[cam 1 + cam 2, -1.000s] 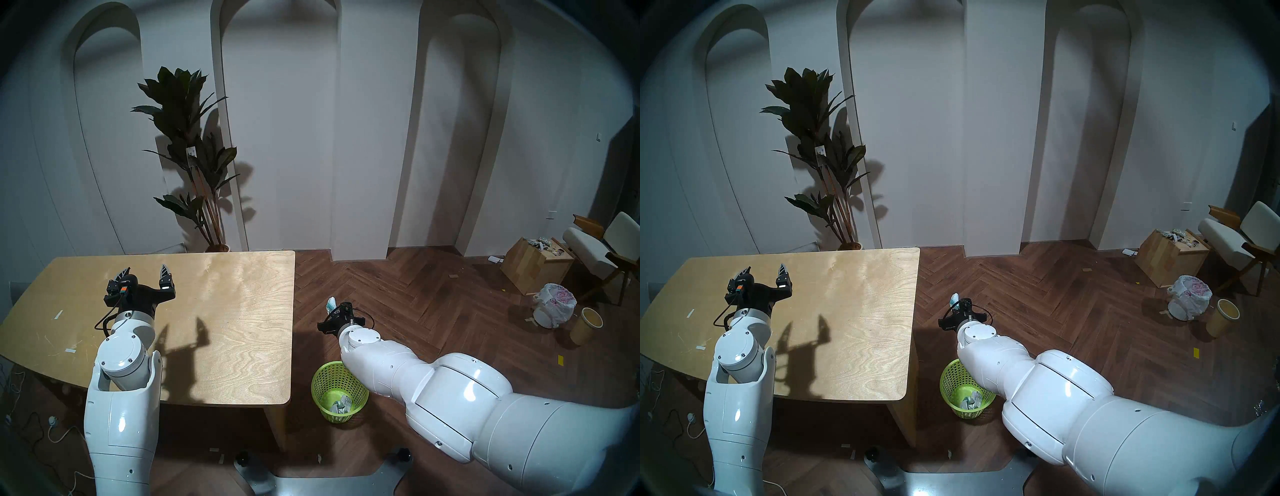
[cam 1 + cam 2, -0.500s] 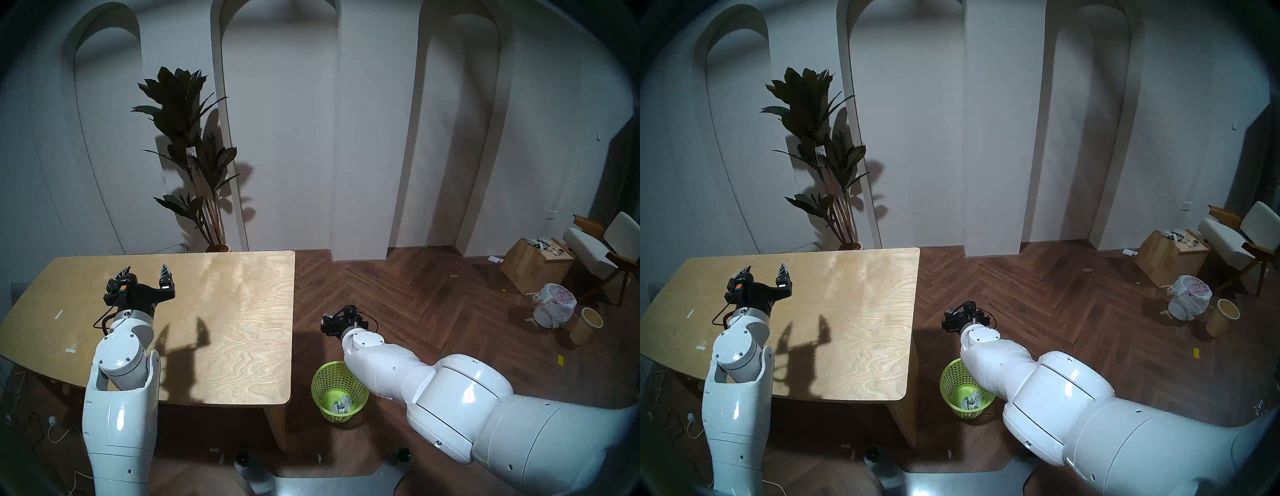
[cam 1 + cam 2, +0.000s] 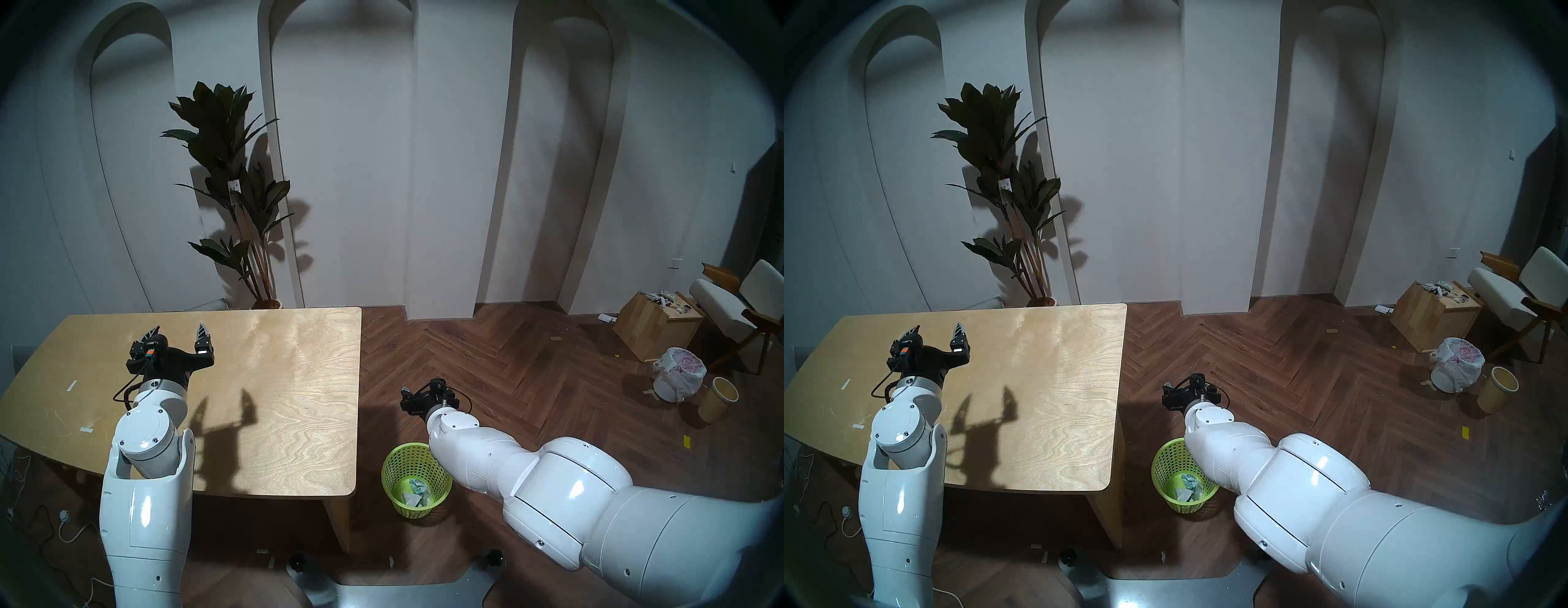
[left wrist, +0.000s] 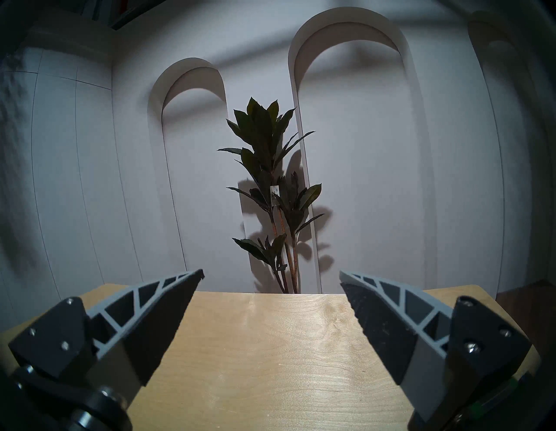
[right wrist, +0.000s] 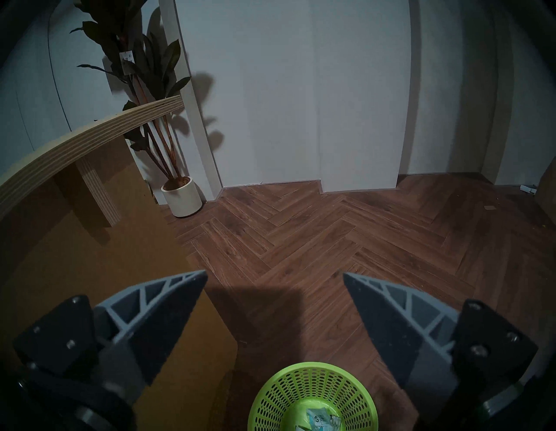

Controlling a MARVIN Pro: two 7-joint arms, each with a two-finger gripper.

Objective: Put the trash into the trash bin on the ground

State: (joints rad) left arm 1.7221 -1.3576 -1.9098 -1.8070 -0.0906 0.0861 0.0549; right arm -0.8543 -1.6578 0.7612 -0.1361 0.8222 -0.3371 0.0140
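Right gripper (image 5: 275,278): your jaws now stand wide apart with nothing between them; a second ago they pinched a teal-and-clear wrapper above the floor past the bin.
Change: that wrapper has dropped, and a teal piece now lies on top of the pile in the bin (image 3: 396,467) that was not there a second ago.
Meaning: I judge this was the last piece; no litter shows on the table (image 3: 297,382), so the task looks finished and you can pull the arm back.
Trash (image 3: 416,494): crinkled clear-and-teal film beside a flat white packet, all at the bin's bottom; light, limp stuff.
Bin: lime-green plastic, round, tapering wall pierced with rows of holes, standing on the floor just beside the table's right end, under your right forearm.
Left gripper (image 4: 270,275): jaws apart and empty, hovering over the table; ribbed grey fingers with dark faces.
Table: pale plywood, rounded corners, layered edge.
Floor (image 3: 530,361): dark herringbone wood.
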